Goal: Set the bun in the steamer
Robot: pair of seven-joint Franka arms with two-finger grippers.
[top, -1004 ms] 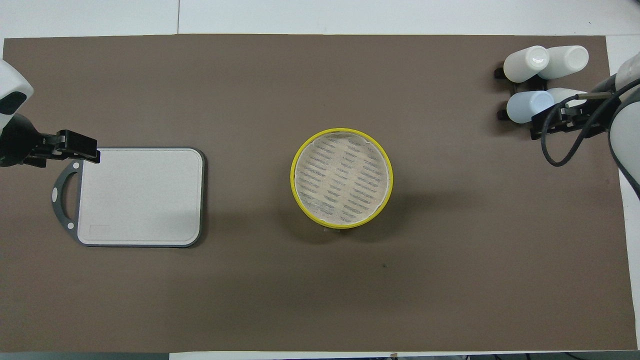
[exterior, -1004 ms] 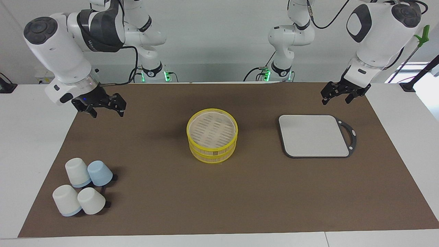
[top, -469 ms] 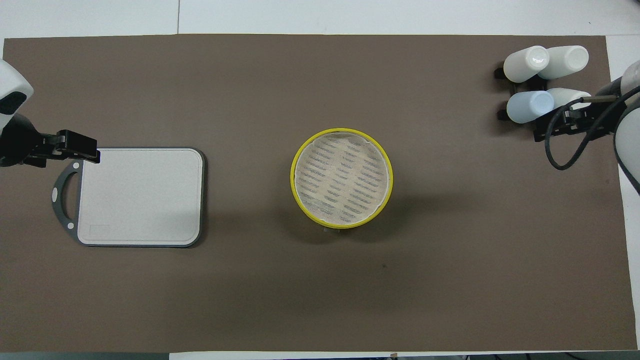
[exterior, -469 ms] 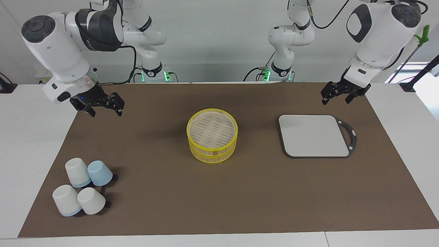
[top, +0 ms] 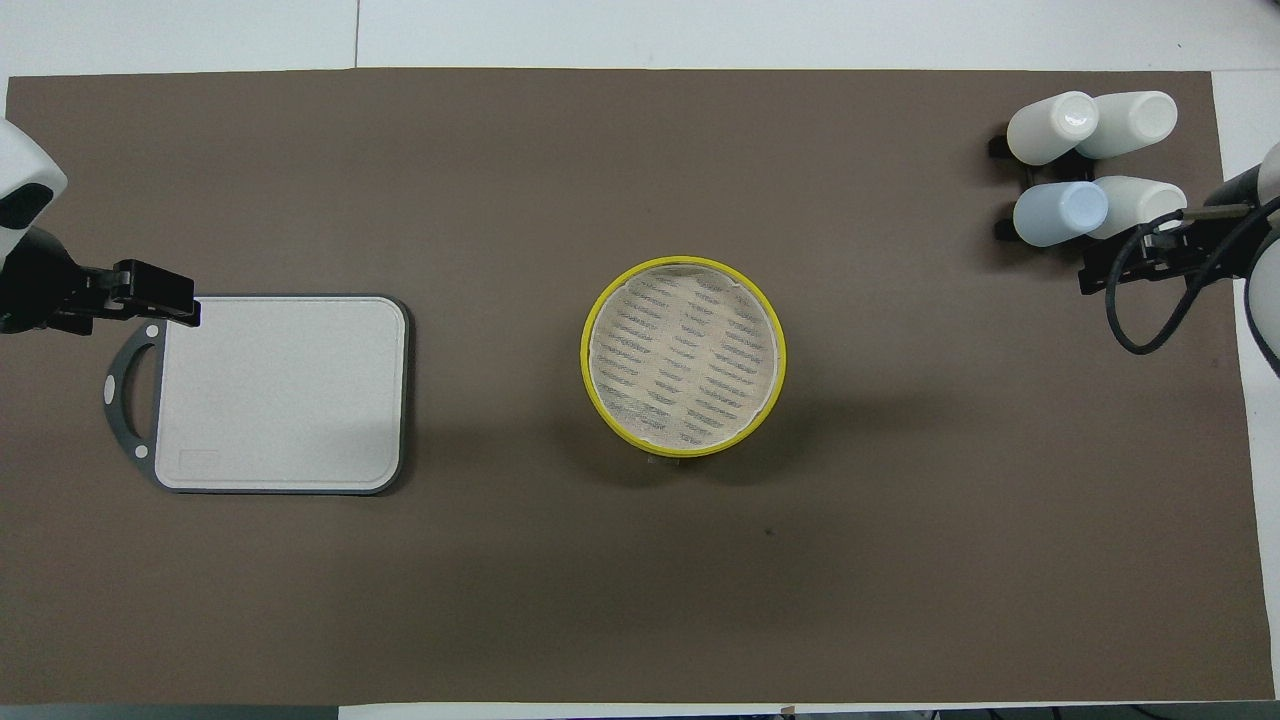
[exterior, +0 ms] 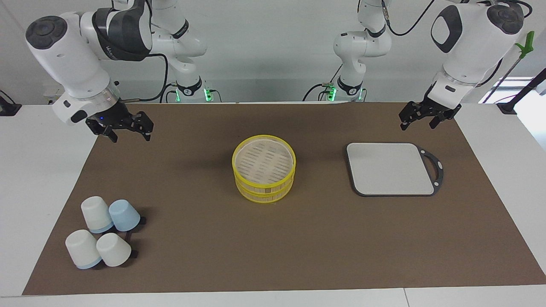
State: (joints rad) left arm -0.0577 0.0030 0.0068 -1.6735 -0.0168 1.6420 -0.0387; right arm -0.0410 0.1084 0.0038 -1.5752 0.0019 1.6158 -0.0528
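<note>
Covering the steamer (exterior: pixel 264 174), its lid hides whatever lies inside.

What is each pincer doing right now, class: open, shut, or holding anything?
Left pincer: open, holding nothing, over the mat near the tray.
Right pincer: open, holding nothing, over the mat's edge.

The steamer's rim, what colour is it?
Bright yellow, on the steamer; the overhead view shows it best.
</note>
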